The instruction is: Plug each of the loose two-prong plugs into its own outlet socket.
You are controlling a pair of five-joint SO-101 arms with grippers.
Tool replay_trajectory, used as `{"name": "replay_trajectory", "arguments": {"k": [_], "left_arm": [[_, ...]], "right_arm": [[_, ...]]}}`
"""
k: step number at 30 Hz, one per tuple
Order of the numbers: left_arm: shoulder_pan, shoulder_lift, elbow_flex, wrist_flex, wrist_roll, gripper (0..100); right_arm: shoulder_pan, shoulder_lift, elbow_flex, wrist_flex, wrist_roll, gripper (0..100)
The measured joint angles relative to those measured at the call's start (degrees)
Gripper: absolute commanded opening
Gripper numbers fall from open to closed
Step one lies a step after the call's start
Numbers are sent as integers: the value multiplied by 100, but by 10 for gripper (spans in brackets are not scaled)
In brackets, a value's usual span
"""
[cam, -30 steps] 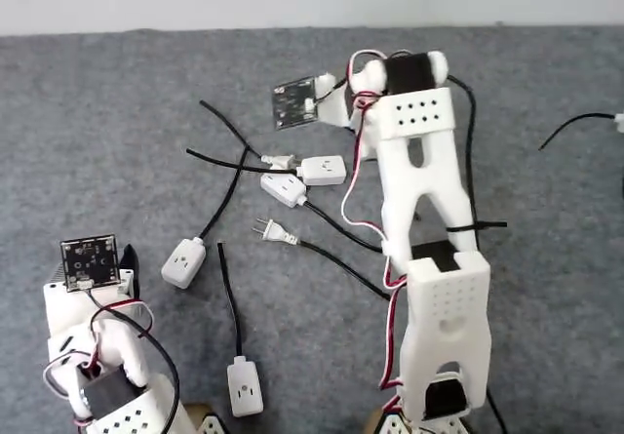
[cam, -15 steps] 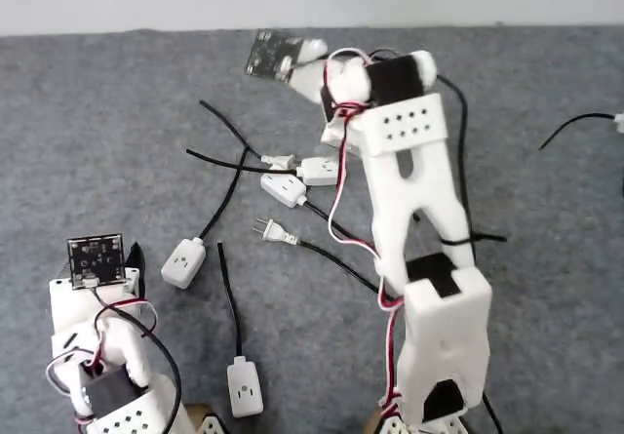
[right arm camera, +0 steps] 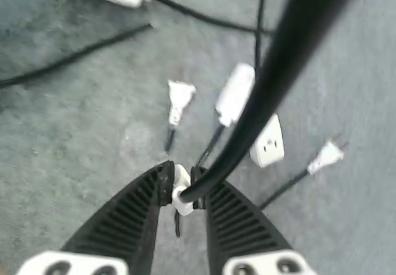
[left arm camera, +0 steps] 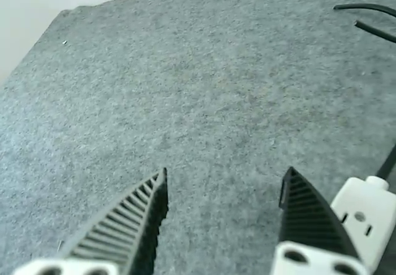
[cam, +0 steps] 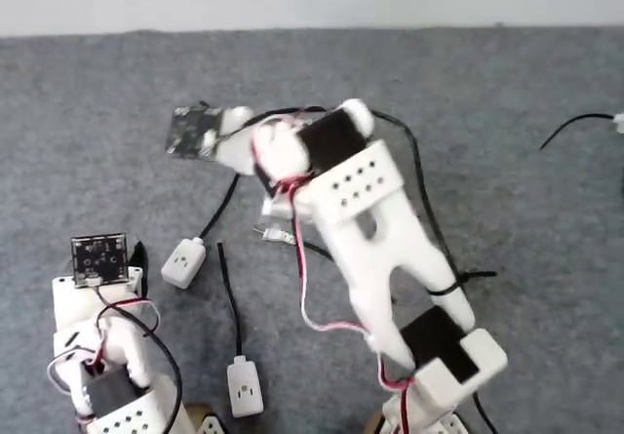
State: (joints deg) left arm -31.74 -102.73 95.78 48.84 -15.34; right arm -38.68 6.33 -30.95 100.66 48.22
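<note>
Black-corded white plug [right arm camera: 181, 201] in right pincer [right arm camera: 181, 171]; second plug [right arm camera: 180, 94] and socket [right arm camera: 267, 143] flat below it

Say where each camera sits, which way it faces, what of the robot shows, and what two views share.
High view: fixed overhead, looking down on the grey mat; left arm and right arm show.
Left wrist view: on the left wrist, looking along the open left gripper across the mat, a socket beside it.
Right wrist view: on the right wrist, looking down past the right gripper, shut on a white plug.
Shared: the high view also shows that socket, beside the left arm.
</note>
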Motion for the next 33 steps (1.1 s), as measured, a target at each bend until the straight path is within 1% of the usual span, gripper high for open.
{"name": "replay_trajectory", "arguments": {"k": [3, 7, 10, 14, 19, 25, 33], "left_arm": [[0, 0, 0, 0, 0, 281], [0, 0, 0, 0, 0, 281], [0, 0, 0, 0, 0, 281], [-9, 0, 0, 0, 0, 281], [9, 0, 0, 0, 0, 281], [0, 0, 0, 0, 0, 281], [9, 0, 0, 0, 0, 281]], "right_arm": [[-123, -18, 211, -141, 0, 9], [-141, 202, 668, -853, -26, 9], [-123, 492, 985, -1468, -211, 9], [-105, 914, 1213, -2154, -211, 9], [62, 1477, 1213, -2875, 264, 9], [431, 2057, 1213, -3763, 352, 9], [501, 2127, 1213, -3974, 651, 9]]}}
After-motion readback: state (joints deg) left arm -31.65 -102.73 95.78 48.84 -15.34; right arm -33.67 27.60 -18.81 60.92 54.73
